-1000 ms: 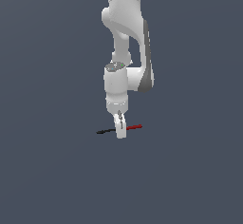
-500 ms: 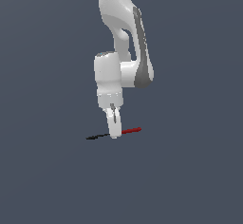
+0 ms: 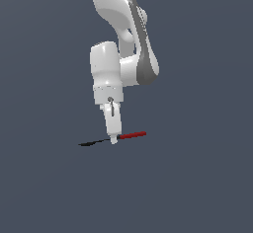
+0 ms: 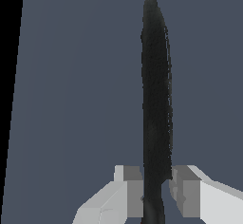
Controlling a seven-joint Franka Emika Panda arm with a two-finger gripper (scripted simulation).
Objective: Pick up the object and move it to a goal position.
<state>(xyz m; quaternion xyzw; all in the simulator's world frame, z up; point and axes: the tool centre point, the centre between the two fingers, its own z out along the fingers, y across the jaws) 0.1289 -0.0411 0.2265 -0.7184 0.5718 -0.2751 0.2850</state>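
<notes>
The object (image 3: 132, 135) is a slender stick, red on the half toward the exterior view's right and black and tapering toward the left. My gripper (image 3: 113, 139) points straight down and is shut on the stick near its middle, where red meets black. In the wrist view the black half (image 4: 154, 99) runs out from between my two fingers (image 4: 130, 190), which press on it from both sides; my gripper (image 4: 155, 194) hides the red half there. I cannot tell whether the stick touches the floor.
A plain dark grey floor (image 3: 197, 177) lies all around. The white arm (image 3: 123, 69) rises above the gripper. A black band (image 4: 10, 99) runs along one edge of the wrist view.
My gripper has moved toward the exterior view's left and slightly down, carrying the stick with it. The arm has swung the same way.
</notes>
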